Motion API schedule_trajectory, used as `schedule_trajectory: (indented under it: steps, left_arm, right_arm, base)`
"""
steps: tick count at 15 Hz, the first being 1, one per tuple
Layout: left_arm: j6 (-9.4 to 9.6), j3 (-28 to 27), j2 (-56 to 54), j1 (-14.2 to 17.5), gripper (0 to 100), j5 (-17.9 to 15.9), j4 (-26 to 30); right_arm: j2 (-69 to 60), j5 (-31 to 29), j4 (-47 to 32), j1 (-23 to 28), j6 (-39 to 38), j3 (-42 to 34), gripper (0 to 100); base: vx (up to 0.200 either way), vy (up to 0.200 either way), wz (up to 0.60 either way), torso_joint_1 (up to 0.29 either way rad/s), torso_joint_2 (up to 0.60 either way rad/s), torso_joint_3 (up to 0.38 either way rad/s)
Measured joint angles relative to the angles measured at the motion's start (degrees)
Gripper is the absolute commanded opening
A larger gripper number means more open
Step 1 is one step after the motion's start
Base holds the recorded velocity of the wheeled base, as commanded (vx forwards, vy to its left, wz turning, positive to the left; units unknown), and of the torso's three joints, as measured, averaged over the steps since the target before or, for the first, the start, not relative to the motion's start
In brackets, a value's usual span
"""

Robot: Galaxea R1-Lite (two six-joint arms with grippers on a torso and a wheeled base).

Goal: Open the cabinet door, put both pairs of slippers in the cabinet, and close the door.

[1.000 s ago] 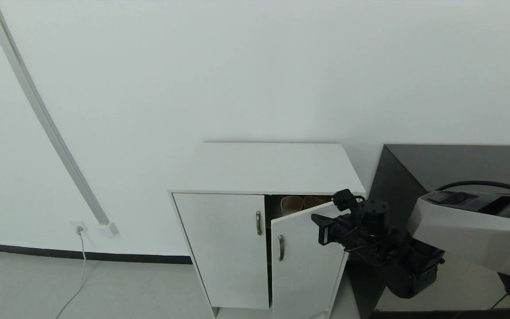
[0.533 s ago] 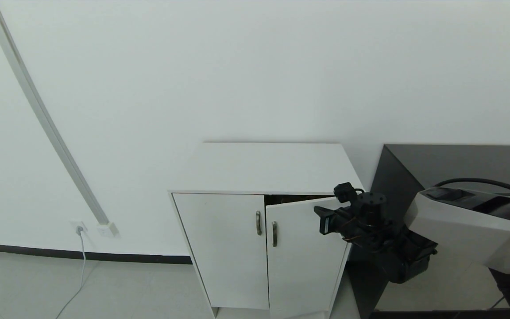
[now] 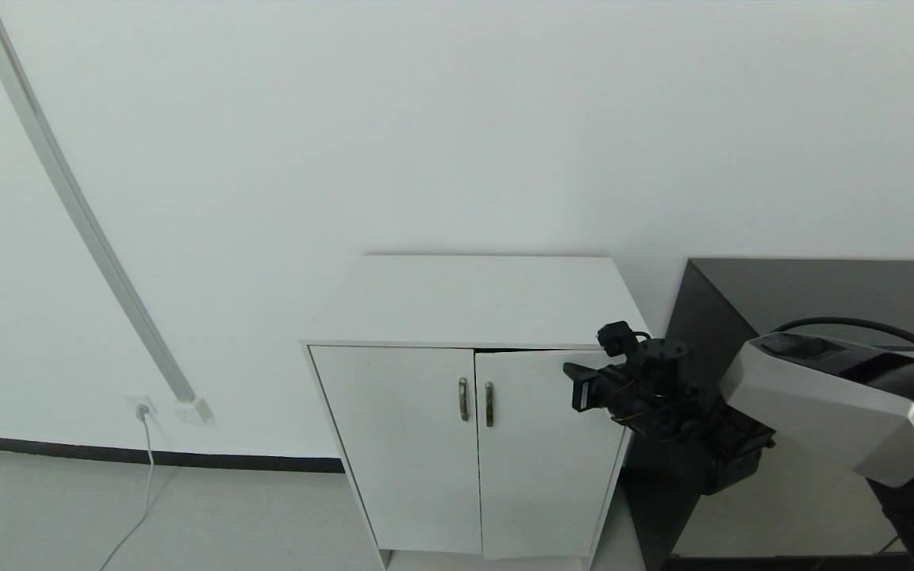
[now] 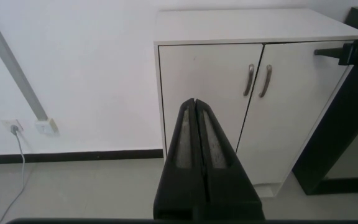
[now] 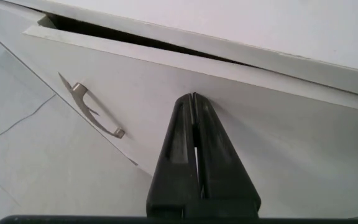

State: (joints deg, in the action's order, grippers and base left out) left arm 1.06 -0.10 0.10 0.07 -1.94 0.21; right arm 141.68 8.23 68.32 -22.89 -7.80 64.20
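Head view, cabinet: one white cabinet stands against the wall in the lower middle of the frame, with two doors side by side.
Left door: the left door sits flush and shut.
Right door: the right door is almost shut; a thin dark slit shows along its top edge, under the cabinet top.
Handles: two metal ones, the left handle and the right handle, upright and just beside each other where the doors meet.
Right gripper: the right gripper is at the upper right part of the right door, fingers together with nothing between them. In the right wrist view its tip rests against the door face just below the slit.
Left gripper: the left gripper has its fingers pressed together and holds nothing. It points at the cabinet front from well apart.
Wall fittings: one pale trunking strip slants from the upper left down to two wall sockets at lower left. One cable hangs from the left of the two to the floor.
Right side: one dark unit stands just beside the cabinet, at the right of the frame.
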Motion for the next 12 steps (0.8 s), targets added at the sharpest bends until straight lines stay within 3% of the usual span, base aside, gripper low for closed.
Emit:
schedule_trajectory:
  steps: [12]
  left_arm:
    - [-0.09, 0.0, 0.0, 0.0, 0, 0.0, 0.0]
  right_arm:
    - [0.7, -0.1, 0.0, 0.9, 0.0, 0.9, 0]
  base:
    - [0.0, 0.0, 0.0, 0.0, 0.0, 0.0]
